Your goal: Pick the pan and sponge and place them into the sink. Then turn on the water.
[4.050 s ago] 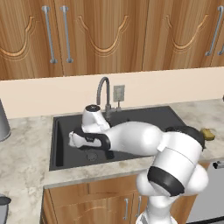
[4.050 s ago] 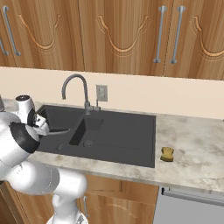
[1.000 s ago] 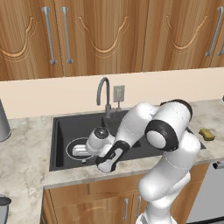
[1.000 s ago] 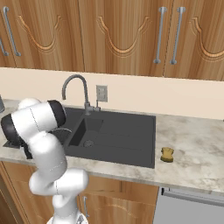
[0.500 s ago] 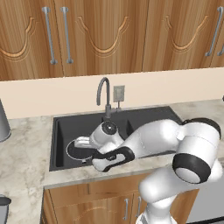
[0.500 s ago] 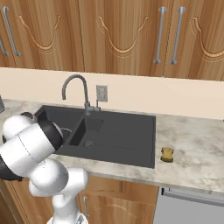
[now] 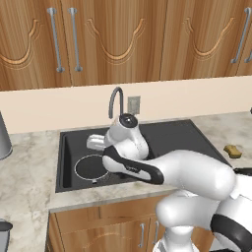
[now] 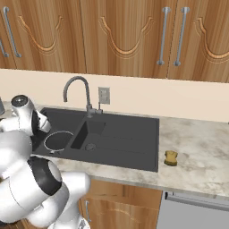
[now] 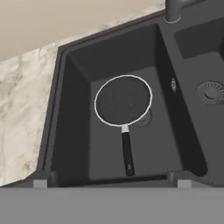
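Note:
The dark round pan (image 9: 123,100) with a thin light rim lies flat in the left basin of the black sink (image 9: 74,109), its short handle (image 9: 127,153) pointing toward my hand. My gripper (image 9: 111,183) hangs above it, open, with nothing between the tips. From the base the pan (image 7: 91,167) (image 8: 58,141) sits below the gripper (image 7: 95,142) (image 8: 44,120). The yellow-tan sponge (image 7: 232,151) (image 8: 171,157) rests on the counter to the right of the sink (image 7: 182,138) (image 8: 125,134). The water is out of view.
The grey gooseneck faucet (image 7: 115,101) (image 8: 74,85) stands behind the basins, close to my hand. A wall outlet (image 7: 133,103) sits beside it. A grey vessel (image 7: 2,135) stands at the far left of the marble counter. Wooden cabinets hang overhead.
The hand has lifted out of the left basin and drawn back above it. The pan stays lying in the basin. The arm's elbow has swung to the right.

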Controlling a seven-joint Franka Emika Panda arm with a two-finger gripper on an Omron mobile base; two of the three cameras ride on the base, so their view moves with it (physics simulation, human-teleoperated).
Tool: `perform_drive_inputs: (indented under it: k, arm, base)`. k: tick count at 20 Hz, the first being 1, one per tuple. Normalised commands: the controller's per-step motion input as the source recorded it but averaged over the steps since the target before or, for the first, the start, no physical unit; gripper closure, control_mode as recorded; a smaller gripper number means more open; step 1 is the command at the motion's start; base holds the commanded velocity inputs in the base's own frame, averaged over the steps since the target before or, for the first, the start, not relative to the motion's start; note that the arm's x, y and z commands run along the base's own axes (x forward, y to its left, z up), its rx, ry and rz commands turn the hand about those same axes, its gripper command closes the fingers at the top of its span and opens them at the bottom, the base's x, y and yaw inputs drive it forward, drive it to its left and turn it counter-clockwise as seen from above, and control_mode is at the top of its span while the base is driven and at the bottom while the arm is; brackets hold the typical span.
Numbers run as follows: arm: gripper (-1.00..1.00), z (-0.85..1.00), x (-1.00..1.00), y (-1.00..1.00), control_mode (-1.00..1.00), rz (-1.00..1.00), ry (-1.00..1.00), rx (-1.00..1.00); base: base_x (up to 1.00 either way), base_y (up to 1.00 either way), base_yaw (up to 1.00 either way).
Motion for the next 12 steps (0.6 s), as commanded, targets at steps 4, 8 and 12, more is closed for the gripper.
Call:
perform_drive_inputs:
  k: [4, 8, 12]
  arm:
    - [-1.00, 0.71, -0.67, -0.63, -1.00, -0.17, 0.28, 0.00]
    - [-1.00, 0.53, -0.67, -0.94, -1.00, -0.15, 0.28, 0.00]
    - [-1.00, 0.35, -0.43, -1.00, -1.00, -0.05, 0.15, -0.02]
  base:
    - [0.00, 0.00, 0.00]
    - [0.00, 0.00, 0.00]
    - [0.00, 0.00, 0.00]
